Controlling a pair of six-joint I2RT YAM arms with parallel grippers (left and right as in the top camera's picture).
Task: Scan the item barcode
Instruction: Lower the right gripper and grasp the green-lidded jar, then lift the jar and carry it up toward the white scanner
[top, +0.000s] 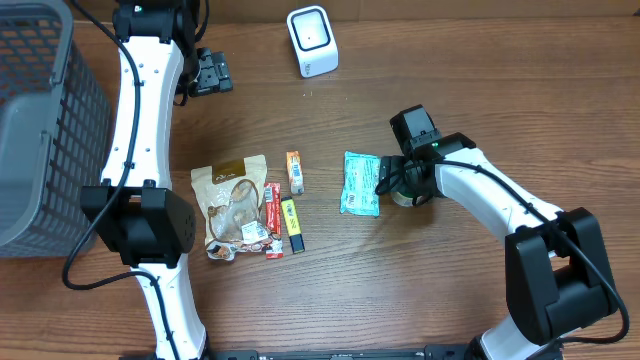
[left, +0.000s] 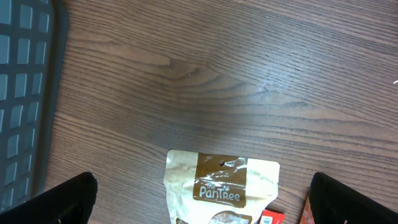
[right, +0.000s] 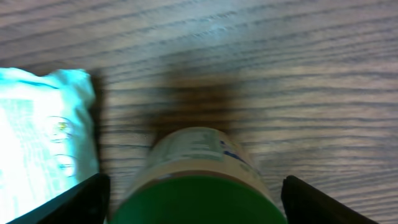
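Your right end effector is straddling the green-lidded jar, jaws spread and not yet gripping, so you should be centring it, avoiding the teal packet alongside.

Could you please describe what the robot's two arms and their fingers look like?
Both the left arm and right arm have white rounded links joined by boxy black joint housings, with thin black cables running alongside. The fingers are plain black. A small green light glows near the right wrist.
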